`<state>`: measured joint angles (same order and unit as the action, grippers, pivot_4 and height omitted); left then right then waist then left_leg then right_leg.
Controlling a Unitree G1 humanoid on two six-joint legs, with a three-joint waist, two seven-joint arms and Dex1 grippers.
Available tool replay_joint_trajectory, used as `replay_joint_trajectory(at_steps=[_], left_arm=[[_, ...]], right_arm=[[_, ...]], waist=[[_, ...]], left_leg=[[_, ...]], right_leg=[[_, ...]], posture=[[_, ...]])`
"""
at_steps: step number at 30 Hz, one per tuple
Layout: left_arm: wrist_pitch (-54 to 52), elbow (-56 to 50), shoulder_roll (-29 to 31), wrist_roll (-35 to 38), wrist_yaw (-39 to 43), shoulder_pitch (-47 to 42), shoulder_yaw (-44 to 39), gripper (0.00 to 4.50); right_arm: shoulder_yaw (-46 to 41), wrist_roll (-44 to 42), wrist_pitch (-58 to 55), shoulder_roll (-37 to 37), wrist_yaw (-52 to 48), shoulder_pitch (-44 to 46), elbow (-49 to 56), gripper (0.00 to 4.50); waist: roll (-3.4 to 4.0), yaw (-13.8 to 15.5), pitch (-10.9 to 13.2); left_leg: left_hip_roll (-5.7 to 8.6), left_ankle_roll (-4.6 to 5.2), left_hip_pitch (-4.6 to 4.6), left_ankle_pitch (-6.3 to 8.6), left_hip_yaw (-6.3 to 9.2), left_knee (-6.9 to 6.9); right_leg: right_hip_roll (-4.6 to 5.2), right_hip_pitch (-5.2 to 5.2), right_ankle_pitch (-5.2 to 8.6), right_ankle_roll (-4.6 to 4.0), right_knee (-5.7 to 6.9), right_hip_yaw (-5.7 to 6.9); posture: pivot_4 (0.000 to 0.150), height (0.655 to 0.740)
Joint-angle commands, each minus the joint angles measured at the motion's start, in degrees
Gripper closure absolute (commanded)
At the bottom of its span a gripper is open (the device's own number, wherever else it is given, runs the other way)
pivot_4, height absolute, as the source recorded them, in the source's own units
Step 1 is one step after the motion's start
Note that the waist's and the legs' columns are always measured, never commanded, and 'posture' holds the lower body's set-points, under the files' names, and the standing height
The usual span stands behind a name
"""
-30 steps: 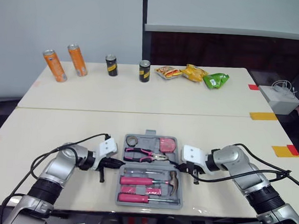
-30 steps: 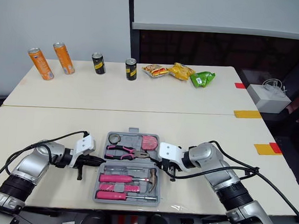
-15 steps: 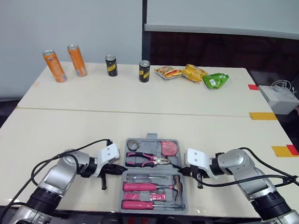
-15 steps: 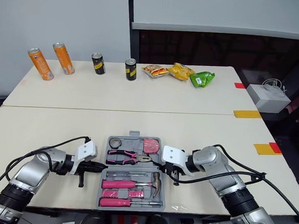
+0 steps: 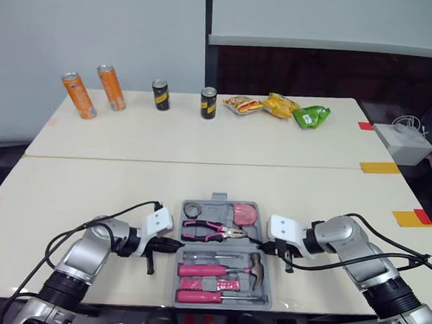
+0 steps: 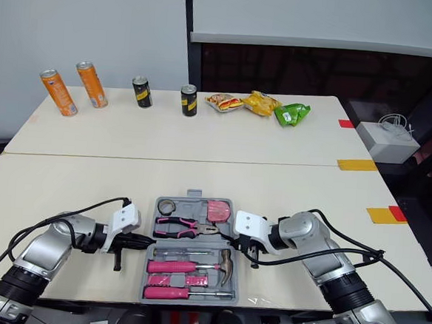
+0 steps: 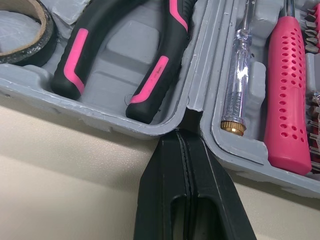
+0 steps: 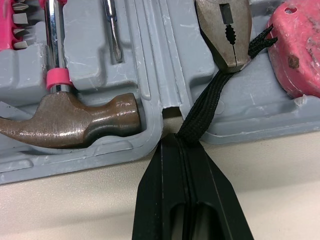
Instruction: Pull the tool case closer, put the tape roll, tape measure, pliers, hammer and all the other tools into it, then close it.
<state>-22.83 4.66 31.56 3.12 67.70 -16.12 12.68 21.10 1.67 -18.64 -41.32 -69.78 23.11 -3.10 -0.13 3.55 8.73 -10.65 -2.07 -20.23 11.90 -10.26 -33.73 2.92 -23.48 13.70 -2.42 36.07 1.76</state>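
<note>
The grey tool case (image 5: 220, 207) lies open at the table's near edge. It holds the tape roll (image 5: 192, 208), pink tape measure (image 5: 243, 213), pliers (image 5: 210, 228), hammer (image 5: 252, 266) and screwdrivers (image 5: 202, 270). My left gripper (image 5: 172, 243) is shut, its tips at the hinge notch on the case's left side (image 7: 192, 107). My right gripper (image 5: 259, 244) is shut too, its tips at the notch on the right side (image 8: 167, 102). A black strap (image 8: 205, 110) runs from the pliers' nose to the right fingertips (image 8: 176, 142).
On the far table stand two orange cans (image 5: 79, 94) and two black cans (image 5: 160, 95), with snack bags (image 5: 279, 106) beside them. A white box (image 5: 402, 144) sits off the table to the right. Bare tabletop lies beyond the case.
A second ago the case slid nearer to me and slightly right, both grippers moving with it at its sides. Nothing has moved in the last half second.
</note>
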Motion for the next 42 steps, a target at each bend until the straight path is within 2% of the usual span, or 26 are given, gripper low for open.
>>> replay_joint_trajectory(at_steps=[1, 5, 10, 17, 20, 21, 24, 27, 34, 35, 42], left_arm=[[0.9, -2.3, -0.6, 1.2, -0.5, 0.7, 1.6, 4.5], [1.7, -3.0, 0.8, 2.9, -1.5, 2.5, -1.9, 4.5], [4.9, -5.0, 2.1, 7.2, -3.5, 7.3, -8.5, 4.5], [6.3, -9.0, -0.3, 15.3, -9.5, 14.2, -19.3, 4.5], [5.0, -11.7, -1.8, 22.2, -9.0, 16.2, -23.3, 4.5], [4.4, -12.9, -2.0, 24.4, -8.5, 17.3, -24.5, 4.26], [3.6, -16.2, -2.0, 28.9, -7.9, 21.1, -27.1, 3.4], [3.2, -18.6, -0.5, 31.6, -7.4, 25.8, -30.1, 2.38], [5.7, -16.0, 4.8, 33.1, -2.8, 37.2, -39.2, 0.04], [6.0, -15.3, 5.2, 33.1, -2.3, 37.9, -39.9, 0.0], [7.5, -14.5, 7.2, 32.1, 0.7, 38.7, -39.3, 0.0]], right_arm=[[-0.7, -1.3, 0.2, 0.1, -0.2, -0.7, 2.6, 4.48], [-3.9, -2.8, -1.0, -1.5, 0.3, -2.8, 3.9, 4.48], [-11.9, -7.9, 0.2, -3.4, 1.6, -8.6, 5.4, 4.48], [-27.7, -20.3, 8.1, 0.5, 3.1, -19.4, 5.3, 4.48], [-32.0, -25.8, 9.6, 2.8, 2.2, -22.1, 6.4, 4.48], [-33.0, -27.1, 10.8, 3.6, 1.8, -22.9, 6.8, 4.5], [-34.6, -29.4, 13.5, 4.2, -0.1, -26.5, 8.1, 3.7], [-37.8, -31.0, 15.0, 3.4, -1.3, -31.5, 8.5, 2.69], [-49.2, -33.6, 17.8, -0.4, -4.4, -43.0, 7.3, 0.33], [-50.1, -33.8, 17.8, -0.8, -4.7, -44.0, 7.2, 0.02], [-51.5, -34.9, 14.8, -1.2, -4.1, -45.9, 8.2, 0.02]], waist=[[0.0, 0.1, 0.0], [0.01, 0.1, 0.0], [-0.01, -0.1, 0.0], [0.0, -0.5, 0.1], [-0.02, -0.7, 0.1], [-0.04, -0.7, 0.1], [-0.03, -0.7, 0.1], [-0.03, -0.6, 0.1], [-0.05, -0.6, 0.1], [-0.05, -0.6, 0.1], [-0.08, -0.3, 0.1]], left_leg=[[0.0, 0.0, 0.0, 0.0, 0.0, 0.0], [0.01, 0.0, 0.0, 0.0, 0.01, 0.0], [-0.01, 0.0, -0.06, 0.02, 0.01, 0.1], [-0.05, -0.01, -0.05, 0.02, -0.03, 0.14], [-0.03, -0.01, -0.04, 0.02, -0.07, 0.14], [-0.03, -0.01, -0.04, 0.02, -0.07, 0.14], [-0.05, -0.01, -0.05, 0.02, -0.07, 0.16], [-0.05, 0.0, -0.07, 0.02, -0.06, 0.29], [-0.03, 0.18, -0.05, 0.14, -0.09, 0.53], [-0.02, 0.18, -0.02, 0.15, -0.1, 0.54], [-0.02, -0.09, 0.1, 0.31, -0.09, 0.58]], right_leg=[[0.0, 0.0, 0.0, 0.0, 0.0, 0.0], [0.0, -0.01, 0.0, 0.0, -0.03, 0.0], [-0.02, -0.07, 0.0, 0.0, -0.14, 0.01], [-0.05, -0.02, 0.01, -0.01, -0.25, 0.01], [-0.05, -0.01, -0.05, -0.09, -0.3, -0.01], [-0.05, 0.0, -0.06, -0.1, -0.31, -0.01], [-0.06, 0.0, -0.06, -0.09, -0.36, -0.01], [-0.08, 0.0, -0.04, -0.07, -0.52, 0.01], [-0.1, 0.1, -0.02, 0.01, -1.05, 0.03], [-0.1, 0.13, -0.01, 0.03, -1.07, 0.03], [-0.09, 0.24, 0.14, 0.28, -1.06, 0.02]], posture=[[0.15, 0.74], [0.15, 0.74], [0.15, 0.74], [0.15, 0.74], [0.15, 0.74], [0.15, 0.74], [0.15, 0.74], [0.15, 0.74], [0.15, 0.74], [0.15, 0.74], [0.15, 0.74]])
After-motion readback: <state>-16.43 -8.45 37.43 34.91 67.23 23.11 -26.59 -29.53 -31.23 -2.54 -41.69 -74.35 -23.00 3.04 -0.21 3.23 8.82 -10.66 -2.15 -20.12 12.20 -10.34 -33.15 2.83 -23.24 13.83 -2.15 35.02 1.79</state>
